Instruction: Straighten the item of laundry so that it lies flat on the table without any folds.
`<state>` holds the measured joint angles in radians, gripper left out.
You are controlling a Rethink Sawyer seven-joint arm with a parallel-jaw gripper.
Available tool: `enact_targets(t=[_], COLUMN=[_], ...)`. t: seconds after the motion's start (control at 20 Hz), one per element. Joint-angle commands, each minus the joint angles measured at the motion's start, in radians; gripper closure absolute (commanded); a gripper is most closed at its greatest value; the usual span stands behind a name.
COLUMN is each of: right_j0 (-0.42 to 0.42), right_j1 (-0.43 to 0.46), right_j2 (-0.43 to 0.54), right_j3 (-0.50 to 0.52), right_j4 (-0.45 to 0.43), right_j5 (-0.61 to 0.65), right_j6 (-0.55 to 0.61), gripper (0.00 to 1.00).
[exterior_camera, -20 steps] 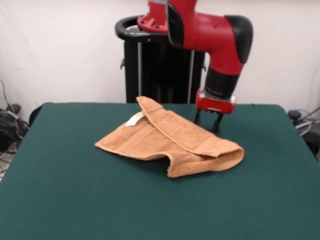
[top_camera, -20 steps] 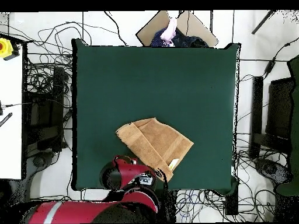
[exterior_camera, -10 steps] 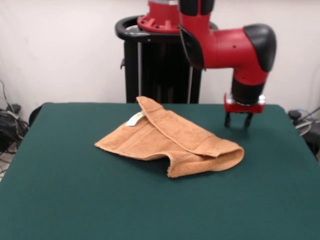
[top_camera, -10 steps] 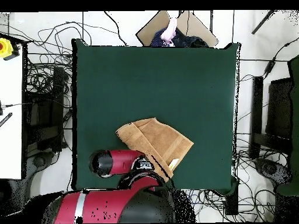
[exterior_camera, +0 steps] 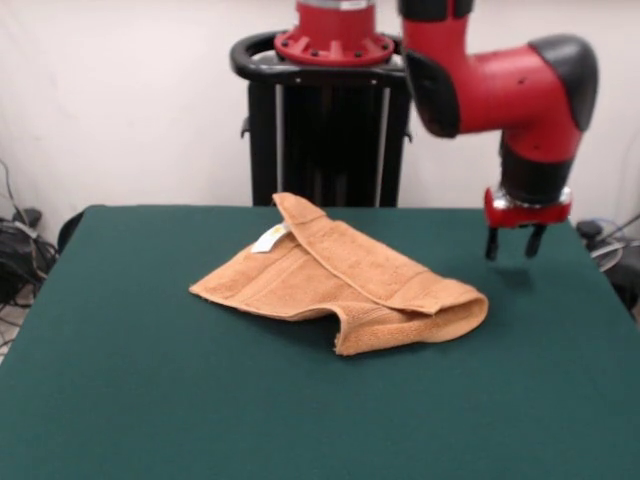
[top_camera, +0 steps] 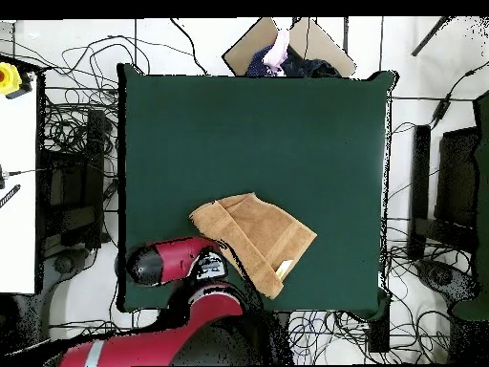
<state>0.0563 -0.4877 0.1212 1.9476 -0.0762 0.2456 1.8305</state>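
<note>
The towel (exterior_camera: 338, 290) lies folded on the table (exterior_camera: 150, 400), with the gripper (exterior_camera: 511, 245) hanging apart at its right

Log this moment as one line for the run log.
towel: folded over, not flat | pincer: open, empty, above table beside towel | tag: showing

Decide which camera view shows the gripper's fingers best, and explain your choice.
The front view: the gripper hangs in side profile above the table, two fingers apart, clear of the towel. In the overhead view the arm's own red body covers it, so nothing of it shows.
</note>
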Motion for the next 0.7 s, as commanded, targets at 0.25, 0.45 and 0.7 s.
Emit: enact_targets(t=[0.25, 0.45, 0.7], right_j0=[0.041, 0.019, -0.083], right_j1=[-0.26, -0.228, -0.159], right_j2=[-0.044, -0.067, -0.025], right_j3=[-0.04, -0.051, -0.111], right_j4=[-0.057, -0.1, -0.168], right_j5=[0.059, -0.007, -0.026], right_j6=[0.078, 0.061, -0.013], gripper=[0.0, 0.0, 0.0])
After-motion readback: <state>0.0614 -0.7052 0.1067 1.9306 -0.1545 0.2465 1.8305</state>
